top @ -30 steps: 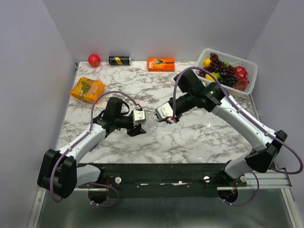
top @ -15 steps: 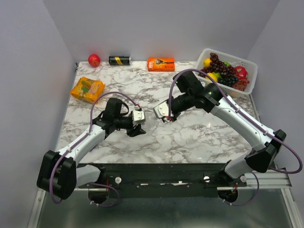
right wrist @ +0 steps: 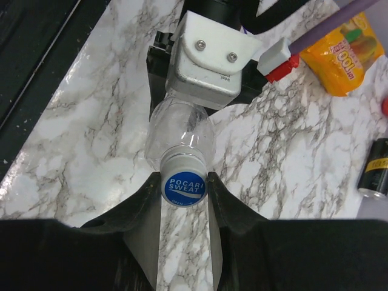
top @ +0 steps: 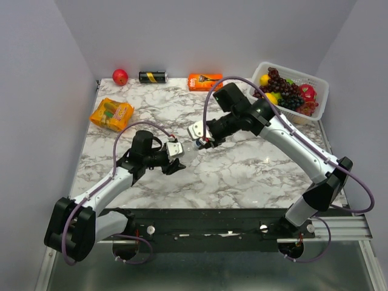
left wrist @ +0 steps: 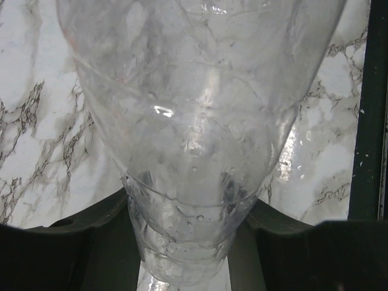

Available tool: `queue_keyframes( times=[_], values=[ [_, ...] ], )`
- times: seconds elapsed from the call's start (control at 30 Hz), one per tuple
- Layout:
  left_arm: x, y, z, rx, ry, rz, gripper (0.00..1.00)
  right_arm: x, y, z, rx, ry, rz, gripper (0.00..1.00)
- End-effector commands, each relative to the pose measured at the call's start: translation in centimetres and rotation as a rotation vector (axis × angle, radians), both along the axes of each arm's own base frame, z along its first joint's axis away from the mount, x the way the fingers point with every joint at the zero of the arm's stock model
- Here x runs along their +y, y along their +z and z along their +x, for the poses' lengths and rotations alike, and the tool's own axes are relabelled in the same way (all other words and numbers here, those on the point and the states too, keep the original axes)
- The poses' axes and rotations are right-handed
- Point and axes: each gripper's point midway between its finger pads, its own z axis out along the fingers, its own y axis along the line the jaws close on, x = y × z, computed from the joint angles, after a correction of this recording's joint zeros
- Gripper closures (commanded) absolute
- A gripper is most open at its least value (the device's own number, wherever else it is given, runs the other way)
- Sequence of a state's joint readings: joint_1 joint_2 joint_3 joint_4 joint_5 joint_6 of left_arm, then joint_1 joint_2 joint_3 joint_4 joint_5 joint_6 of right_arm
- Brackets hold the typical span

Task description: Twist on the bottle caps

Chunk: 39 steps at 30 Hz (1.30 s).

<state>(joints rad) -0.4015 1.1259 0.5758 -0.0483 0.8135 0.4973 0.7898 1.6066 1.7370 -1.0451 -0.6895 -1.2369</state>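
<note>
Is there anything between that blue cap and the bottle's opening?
Nothing visible does. The right claw holds the blue cap right at the mouth of the clear bottle, which the left claw grips.

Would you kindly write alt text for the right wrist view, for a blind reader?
The right claw pinches a small round blue plastic cap printed POCARI SWEAT at the mouth of a clear plastic bottle, which the left claw holds from the far end over a marble table. An orange snack pouch lies at upper right.
</note>
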Motion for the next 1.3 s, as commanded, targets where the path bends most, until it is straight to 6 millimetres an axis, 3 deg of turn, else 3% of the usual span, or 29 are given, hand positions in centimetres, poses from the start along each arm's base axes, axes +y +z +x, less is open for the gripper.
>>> queue_keyframes(
  times=[0.0, 0.17, 0.2, 0.23, 0.33, 0.43, 0.57, 0.63, 0.7, 0.8, 0.9, 0.93, 1.0, 1.03, 1.07, 1.1, 1.13, 1.17, 1.23, 1.27],
  values=[
    [-1.5, 6.9, 3.0, -0.263, 0.067, -0.171, 1.00, 0.4, -2.5, 0.6, 0.238, -0.211, -0.098, 0.72],
    [-2.3, 8.7, 4.5, -0.314, 0.198, -0.222, 1.00, 1.9, -2.7, 3.2, 0.418, -0.491, -0.139, 0.75],
    [-1.5, 8.9, 5.9, -0.332, 0.303, -0.209, 1.00, 2.2, -1.5, 3.1, 0.494, -0.572, -0.142, 0.78],
    [-1.4, 9.3, 6.4, -0.327, 0.356, -0.219, 1.00, 2.6, -3.1, 3.7, 0.554, -0.639, -0.196, 0.81],
    [-0.9, 9.5, 7.8, -0.308, 0.500, -0.220, 1.00, 2.4, -4.5, 3.2, 0.758, -0.816, -0.282, 0.82],
    [-0.4, 9.1, 8.4, -0.279, 0.562, -0.205, 1.00, 2.5, -4.7, 2.7, 0.872, -0.931, -0.301, 0.89],
    [0.2, 6.7, 8.1, -0.230, 0.573, -0.133, 1.00, 2.7, -3.7, 3.7, 0.864, -0.961, -0.260, 0.87],
    [0.4, 5.4, 7.7, -0.205, 0.568, -0.098, 1.00, 2.8, -2.6, 4.6, 0.827, -0.952, -0.217, 0.72],
    [0.3, 3.9, 7.0, -0.179, 0.532, -0.054, 1.00, 3.0, 0.5, 5.7, 0.767, -0.920, -0.119, 0.48],
    [0.2, 1.3, 6.1, -0.125, 0.487, 0.014, 1.00, 2.8, 4.9, 6.6, 0.664, -0.840, 0.009, 0.27],
    [-0.1, -0.8, 5.4, -0.079, 0.433, 0.068, 1.00, 2.2, 9.3, 6.2, 0.590, -0.802, 0.137, 0.12],
    [-0.2, -0.8, 5.3, -0.081, 0.416, 0.076, 1.00, 1.6, 11.2, 5.5, 0.566, -0.783, 0.186, 0.11],
    [-0.6, -0.9, 4.8, -0.078, 0.375, 0.075, 1.00, 1.2, 12.6, 4.8, 0.531, -0.744, 0.222, 0.11],
    [-1.3, -0.6, 4.1, -0.074, 0.316, 0.055, 1.00, 1.0, 11.4, 4.6, 0.492, -0.703, 0.188, 0.11],
    [-1.7, -0.5, 3.4, -0.080, 0.254, 0.057, 1.00, 0.0, 12.3, 3.4, 0.442, -0.644, 0.201, 0.13],
    [-1.8, -0.3, 2.9, -0.078, 0.211, 0.051, 1.00, -0.2, 11.9, 1.7, 0.429, -0.534, 0.180, 0.18],
    [-2.6, 0.2, 1.7, -0.070, 0.123, 0.023, 1.00, -0.9, 11.2, 1.1, 0.278, -0.391, 0.163, 0.19],
    [-2.6, 0.0, 0.9, -0.081, 0.067, 0.038, 1.00, -2.3, 9.5, -0.9, 0.236, -0.310, 0.129, 0.19],
    [-3.1, 1.0, -0.1, -0.111, -0.017, 0.022, 1.00, -3.5, 7.7, -1.9, 0.044, -0.141, 0.121, 0.17],
    [-3.1, 0.6, -1.4, -0.078, -0.078, 0.031, 1.00, -4.1, 4.7, -2.3, 0.032, -0.108, 0.071, 0.16]
  ],
)
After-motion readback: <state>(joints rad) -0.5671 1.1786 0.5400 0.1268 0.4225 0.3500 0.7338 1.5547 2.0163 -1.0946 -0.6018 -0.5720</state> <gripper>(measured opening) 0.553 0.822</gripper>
